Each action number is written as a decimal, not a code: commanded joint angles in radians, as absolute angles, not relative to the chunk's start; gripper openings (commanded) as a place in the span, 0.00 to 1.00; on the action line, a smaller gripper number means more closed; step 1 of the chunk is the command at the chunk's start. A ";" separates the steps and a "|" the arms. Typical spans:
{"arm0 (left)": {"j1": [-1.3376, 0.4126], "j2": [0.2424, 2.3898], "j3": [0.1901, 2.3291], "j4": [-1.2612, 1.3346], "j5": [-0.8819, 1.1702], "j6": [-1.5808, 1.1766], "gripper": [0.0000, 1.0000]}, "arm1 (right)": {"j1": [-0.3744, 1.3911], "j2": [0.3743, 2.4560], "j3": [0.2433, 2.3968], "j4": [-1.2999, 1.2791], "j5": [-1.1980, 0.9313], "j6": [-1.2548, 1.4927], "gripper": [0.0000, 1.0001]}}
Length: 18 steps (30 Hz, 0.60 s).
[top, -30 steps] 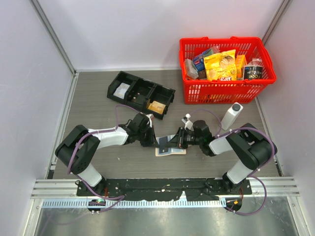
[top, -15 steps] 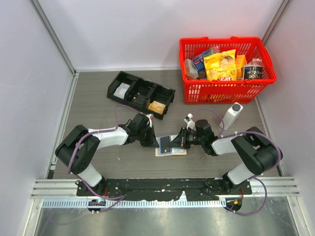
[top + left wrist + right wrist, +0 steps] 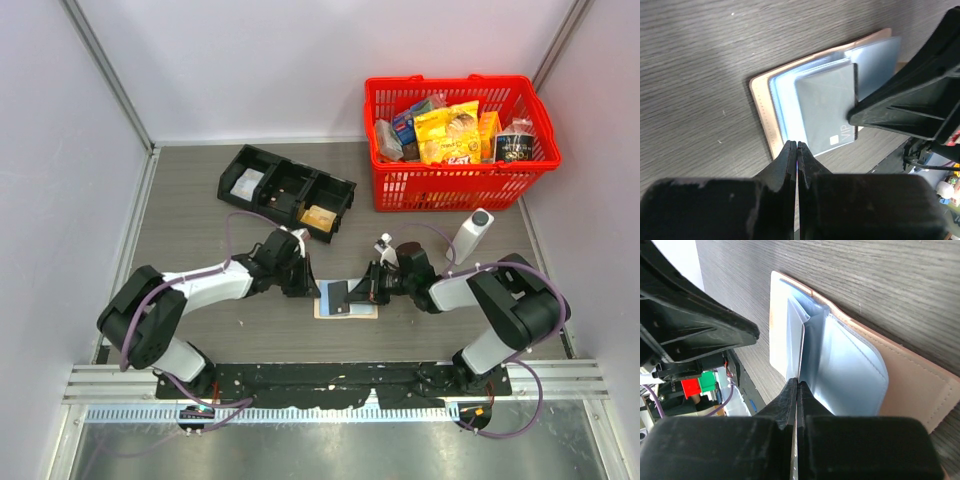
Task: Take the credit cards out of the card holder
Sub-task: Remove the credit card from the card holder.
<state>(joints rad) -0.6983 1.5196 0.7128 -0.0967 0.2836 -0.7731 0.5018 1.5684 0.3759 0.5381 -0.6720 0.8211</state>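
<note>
Grey VIP card (image 3: 826, 107) sits clamped in right gripper (image 3: 797, 384); left gripper (image 3: 797, 146), fingers together, hovers just above card holder (image 3: 761, 112); a tight fit could drag it along.

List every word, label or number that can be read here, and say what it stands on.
"VIP": on the grey credit card sticking out of the card holder.
Print on the snack packs in the red basket: too small to read.

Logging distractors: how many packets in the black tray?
2: white packet in the left compartment of the black tray, tan-orange packet in its right. Dark middle may hide more.
</note>
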 commanded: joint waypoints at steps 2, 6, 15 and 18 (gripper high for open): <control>-0.699 1.509 0.767 -0.084 0.301 -0.753 0.04 | 0.502 1.595 0.403 0.574 -0.680 0.808 0.01; -0.699 1.586 0.788 -0.064 0.310 -0.750 0.00 | 0.502 1.611 0.400 0.610 -0.689 0.830 0.01; -0.703 1.663 0.762 -0.041 0.290 -0.749 0.00 | 0.503 1.647 0.391 0.715 -0.707 0.890 0.07; -0.703 1.680 0.752 -0.040 0.287 -0.750 0.00 | 0.514 1.672 0.403 0.742 -0.712 0.905 0.17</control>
<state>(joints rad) -0.6983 1.6360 0.7650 -0.0307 0.3103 -0.7734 0.5022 1.6436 0.3836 0.6502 -0.7033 0.8753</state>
